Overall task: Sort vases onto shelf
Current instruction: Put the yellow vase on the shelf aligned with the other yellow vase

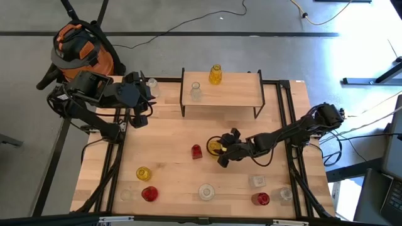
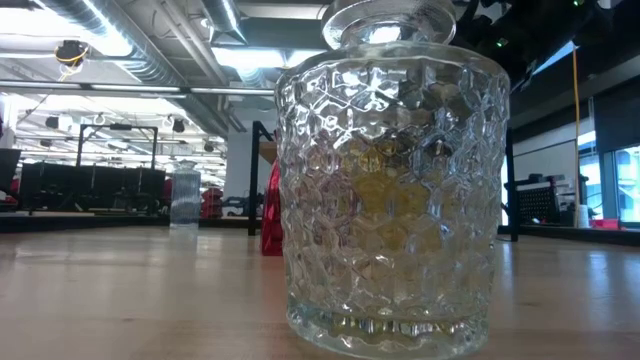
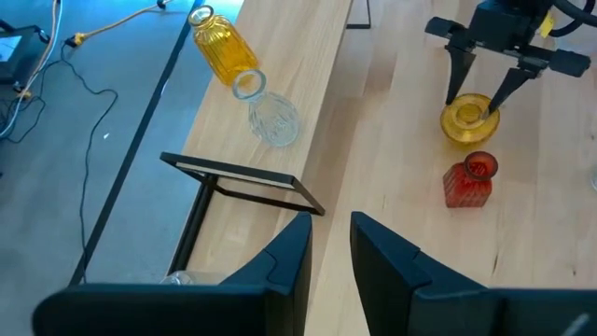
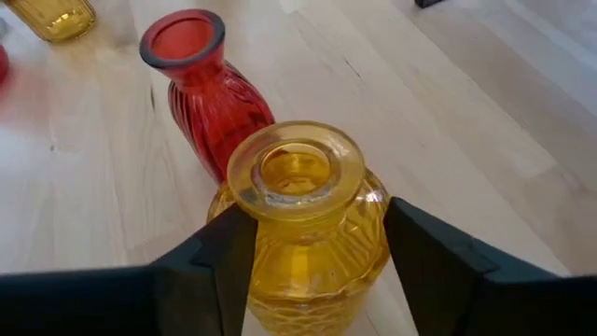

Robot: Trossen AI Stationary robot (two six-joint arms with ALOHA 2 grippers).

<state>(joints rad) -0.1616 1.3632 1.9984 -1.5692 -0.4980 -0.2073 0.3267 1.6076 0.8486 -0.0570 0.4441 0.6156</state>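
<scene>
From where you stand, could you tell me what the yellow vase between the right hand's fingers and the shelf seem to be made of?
The yellow vase looks like translucent tinted glass, glossy: the table shows through its moulded, faceted body. The shelf seems to be a pale, matte wooden board with visible grain, standing on thin black legs, probably metal.

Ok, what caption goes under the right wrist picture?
Right pincer open around a yellow vase, with a red vase standing just behind.

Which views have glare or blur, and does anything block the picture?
Low view: a clear vase close to the lens fills and blocks the middle, with bright ceiling lights behind. High view: glare on the floor at upper right. Right wrist view: the yellow vase is sharp, the far corners are soft.
</scene>
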